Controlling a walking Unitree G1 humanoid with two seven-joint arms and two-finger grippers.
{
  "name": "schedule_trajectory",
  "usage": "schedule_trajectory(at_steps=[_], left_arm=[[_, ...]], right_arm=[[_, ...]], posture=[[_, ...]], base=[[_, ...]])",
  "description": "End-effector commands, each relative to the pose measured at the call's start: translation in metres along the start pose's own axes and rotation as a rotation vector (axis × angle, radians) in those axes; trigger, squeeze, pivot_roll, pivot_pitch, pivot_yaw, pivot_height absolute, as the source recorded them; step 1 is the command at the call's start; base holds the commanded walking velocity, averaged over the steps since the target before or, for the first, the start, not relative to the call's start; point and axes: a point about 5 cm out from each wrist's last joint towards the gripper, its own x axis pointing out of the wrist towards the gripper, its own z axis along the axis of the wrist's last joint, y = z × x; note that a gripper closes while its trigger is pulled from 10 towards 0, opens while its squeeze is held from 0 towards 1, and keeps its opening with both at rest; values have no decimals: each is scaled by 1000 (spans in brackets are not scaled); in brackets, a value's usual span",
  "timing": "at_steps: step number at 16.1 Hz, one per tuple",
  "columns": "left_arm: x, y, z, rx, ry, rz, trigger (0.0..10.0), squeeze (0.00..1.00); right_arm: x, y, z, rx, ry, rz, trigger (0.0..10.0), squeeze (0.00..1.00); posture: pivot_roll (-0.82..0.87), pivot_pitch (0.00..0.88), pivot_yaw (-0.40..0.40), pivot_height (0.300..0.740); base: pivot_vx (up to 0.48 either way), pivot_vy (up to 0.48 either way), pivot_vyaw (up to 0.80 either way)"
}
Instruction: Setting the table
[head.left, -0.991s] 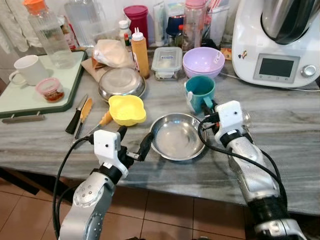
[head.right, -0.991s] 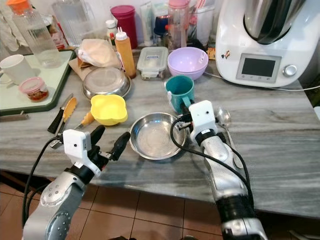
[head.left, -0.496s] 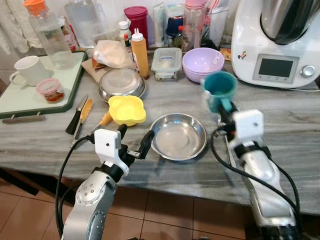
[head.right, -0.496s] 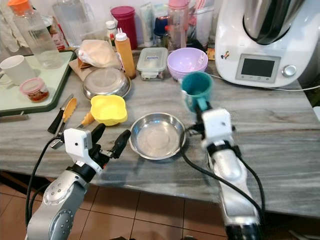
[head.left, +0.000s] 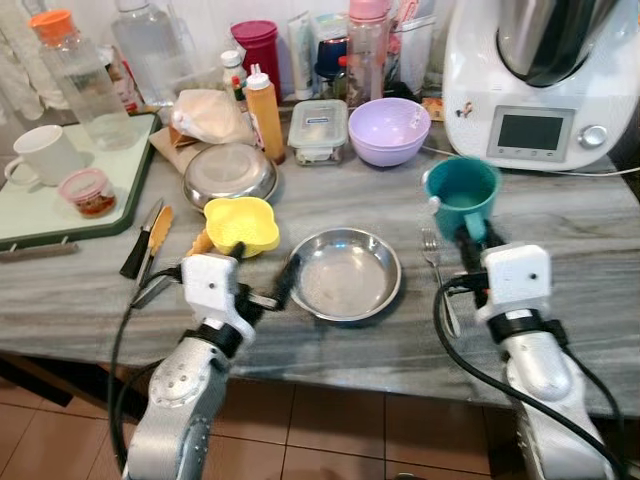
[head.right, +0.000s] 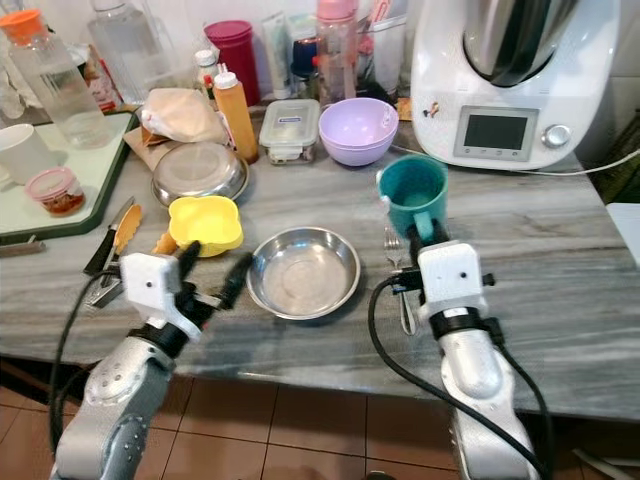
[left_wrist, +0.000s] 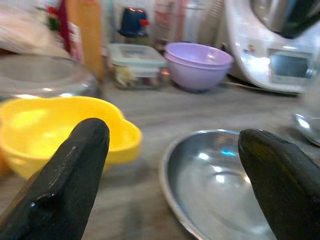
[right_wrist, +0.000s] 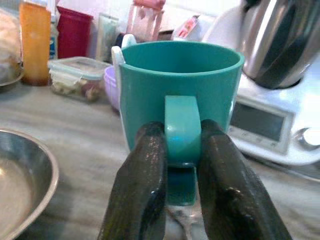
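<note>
Right gripper (right_wrist: 181, 165) pinches the handle of the teal mug (head.left: 461, 196), one black finger on each side; the mug stands upright right of centre, its inside visible from the head views. Left gripper (left_wrist: 175, 165) hovers low at the near edge with its fingers spread wide, between the yellow bowl and the steel plate.

Biggest on the far right is the white food processor (head.left: 535, 75) with its steel jug and small screen. At far left a green tray (head.left: 60, 200) holds a white cup (head.left: 40, 153), a water bottle (head.left: 70, 75) with an orange cap, and a small jar (head.left: 88, 192) of something red. A lilac bowl (head.left: 388, 130) sits just left of the processor; it looks empty. Beside it a clear lidded box (head.left: 318, 131) holds some food, then an orange squeeze bottle (head.left: 265, 112) and a maroon canister (head.left: 258, 45) behind. A steel bowl (head.left: 230, 175) lies upside down, with a wrapped bundle (head.left: 208, 115) beyond it. The shallow steel plate (head.left: 344, 273) sits near, in the middle, bare inside. The yellow bowl (head.left: 241, 224) is just left of it, with nothing visible in it. A fork (head.left: 437, 270) lies on the counter between plate and right arm. A knife and an orange-handled tool (head.left: 152, 240) lie near the tray.

All rests on a grey veined stone counter (head.left: 590, 230), with brown floor tiles (head.left: 330, 440) below its near edge.
</note>
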Motion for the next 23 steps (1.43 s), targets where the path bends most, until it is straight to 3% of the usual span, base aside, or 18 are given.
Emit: schedule_trajectory(at_steps=[1, 3, 6, 9, 15, 19, 23], left_arm=[[-1, 8, 2, 24, -10, 43, 10000, 0], [-2, 11, 0, 34, -6, 53, 10000, 0], [-1, 12, 0, 48, -9, 70, 10000, 0], [0, 12, -1, 62, 3, 104, 10000, 0], [-2, 22, 3, 104, -1, 181, 10000, 0], [-1, 20, 1, 116, -1, 185, 10000, 0], [-7, 22, -2, 107, 7, 228, 10000, 0]], right_arm=[[-8, -4, 5, -5, 2, -19, 10000, 0], [-29, -4, -4, -23, 62, -10, 10000, 0], [-35, -6, -5, -22, 80, -21, 10000, 0], [-22, -5, 5, 8, 50, -8, 10000, 0], [6, -6, 16, -49, -25, 139, 10000, 0], [19, 4, 18, -50, -36, 228, 10000, 0], [26, 11, 18, -10, -39, 212, 10000, 0]], posture=[[-231, 84, 111, 740], [-235, 89, 118, 740], [-247, 89, 125, 740], [-247, 95, 117, 740], [-232, 100, 100, 740], [-224, 93, 80, 740], [-197, 96, 66, 740]], base=[[0, 0, 0], [0, 0, 0], [0, 0, 0], [0, 0, 0], [0, 0, 0], [0, 0, 0], [0, 0, 600]])
